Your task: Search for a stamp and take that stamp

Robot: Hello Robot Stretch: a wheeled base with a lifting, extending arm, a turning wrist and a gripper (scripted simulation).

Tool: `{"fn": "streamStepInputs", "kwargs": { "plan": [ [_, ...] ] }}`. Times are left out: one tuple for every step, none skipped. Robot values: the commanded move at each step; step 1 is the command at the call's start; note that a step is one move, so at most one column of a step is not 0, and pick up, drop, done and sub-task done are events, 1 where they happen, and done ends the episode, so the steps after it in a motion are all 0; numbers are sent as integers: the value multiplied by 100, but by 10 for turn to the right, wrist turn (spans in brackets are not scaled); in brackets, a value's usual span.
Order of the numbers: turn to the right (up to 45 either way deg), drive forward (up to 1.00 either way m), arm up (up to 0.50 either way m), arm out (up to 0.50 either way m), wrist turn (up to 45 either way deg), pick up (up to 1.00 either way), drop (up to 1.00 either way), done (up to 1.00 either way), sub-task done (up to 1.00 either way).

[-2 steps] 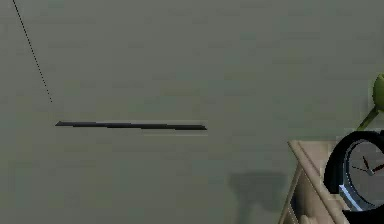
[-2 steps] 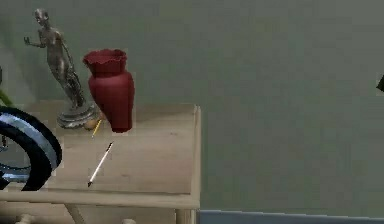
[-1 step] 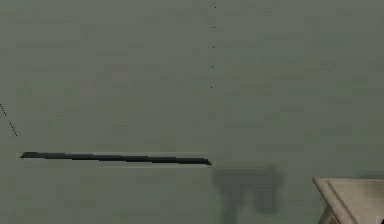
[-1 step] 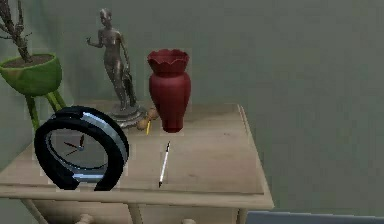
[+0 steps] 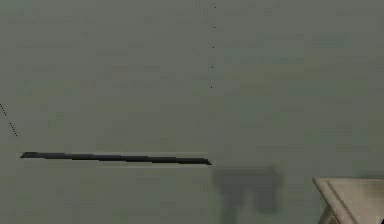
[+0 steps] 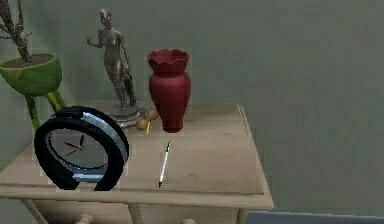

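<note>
A light wooden table (image 6: 215,165) with drawers stands against a grey-green wall in the arm side view. On it a small yellowish thing (image 6: 148,123) lies between a grey statue of a standing figure (image 6: 117,62) and a dark red vase (image 6: 169,88). I cannot tell what the small thing is. A thin pen-like stick (image 6: 164,164) lies near the table's front edge.
A round black-rimmed clock (image 6: 80,148) stands at the table's front left. A green plant pot (image 6: 30,72) on legs sits at the far left. In the forward view a plain wall is close ahead, with a light wooden corner (image 5: 352,198) at the bottom right.
</note>
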Motion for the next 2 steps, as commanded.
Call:
{"fn": "streamStepInputs", "kwargs": {
  "plan": [
    [0,0,38,0,0,0,0,0,0],
    [0,0,0,38,0,0,0,0,0]
  ]
}}
